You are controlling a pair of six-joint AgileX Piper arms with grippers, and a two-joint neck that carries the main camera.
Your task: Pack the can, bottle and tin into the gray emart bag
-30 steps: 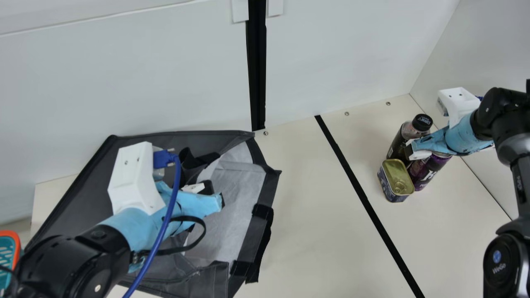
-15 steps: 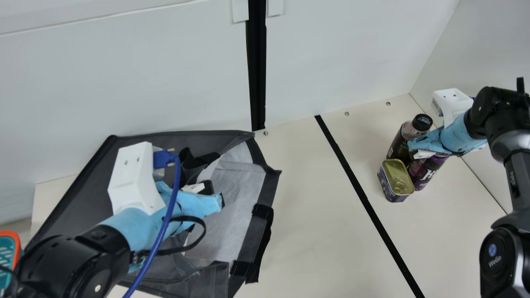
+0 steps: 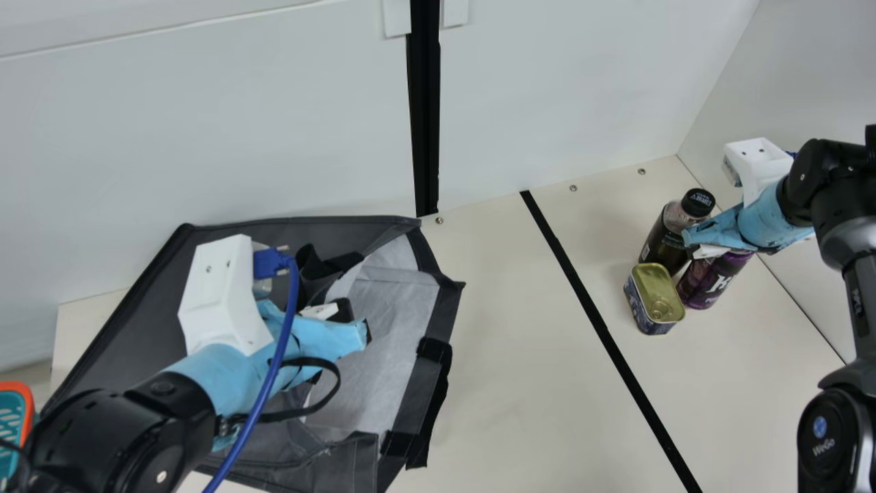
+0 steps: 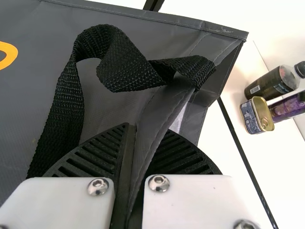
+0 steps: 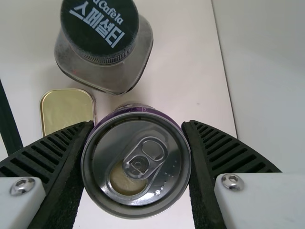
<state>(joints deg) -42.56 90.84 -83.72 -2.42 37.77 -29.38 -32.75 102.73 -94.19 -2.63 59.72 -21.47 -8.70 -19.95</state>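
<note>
In the main view my left gripper (image 3: pixel 353 324) is over the gray emart bag (image 3: pixel 147 335); the left wrist view has my left gripper (image 4: pixel 138 138) shut on a fold of the bag's edge (image 4: pixel 164 112). My right gripper (image 3: pixel 695 245) is at the top of the purple can (image 3: pixel 709 282). In the right wrist view my right gripper (image 5: pixel 138 126) is shut on the can (image 5: pixel 136 162), one finger against each side. The dark bottle (image 3: pixel 667 236) stands upright beside the can. The gold-lidded tin (image 3: pixel 654 299) is just in front of the bottle, left of the can.
A black strip (image 3: pixel 602 322) crosses the cream table (image 3: pixel 520 383) between bag and items. White walls (image 3: pixel 568 82) rise behind and at the right. An orange-rimmed teal basket (image 3: pixel 14 418) is at the far left. A black strap (image 4: pixel 66 105) loops over the bag.
My right arm shifted slightly left, then back to the right, and the can has moved a little right and back with it, leaving the tin's side. My left arm and the bag are unmoved.
</note>
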